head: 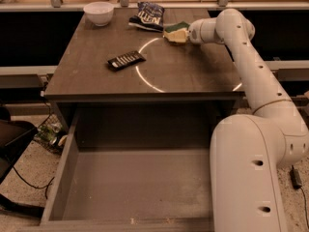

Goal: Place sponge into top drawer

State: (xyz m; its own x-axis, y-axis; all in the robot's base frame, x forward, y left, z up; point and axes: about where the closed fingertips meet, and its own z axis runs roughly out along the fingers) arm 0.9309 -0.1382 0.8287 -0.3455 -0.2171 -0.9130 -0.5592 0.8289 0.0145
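Note:
The sponge point(174, 32), pale yellow foam with a dark green layer on top, lies at the back right of the grey cabinet top point(96, 66), next to the blue snack bag. My gripper point(182, 34) is at the sponge's right end and touches it, with the white arm reaching in from the right. The top drawer point(65, 178) is pulled out wide below the cabinet top. It is a shallow grey wood-grain box and nothing lies in it.
A blue crinkled snack bag point(147, 15) lies just left of the sponge. A white bowl point(98, 12) stands at the back left. A black remote-like bar point(125, 60) lies mid-table. My white arm base point(251, 178) covers the drawer's right side. Cables lie on the floor at left.

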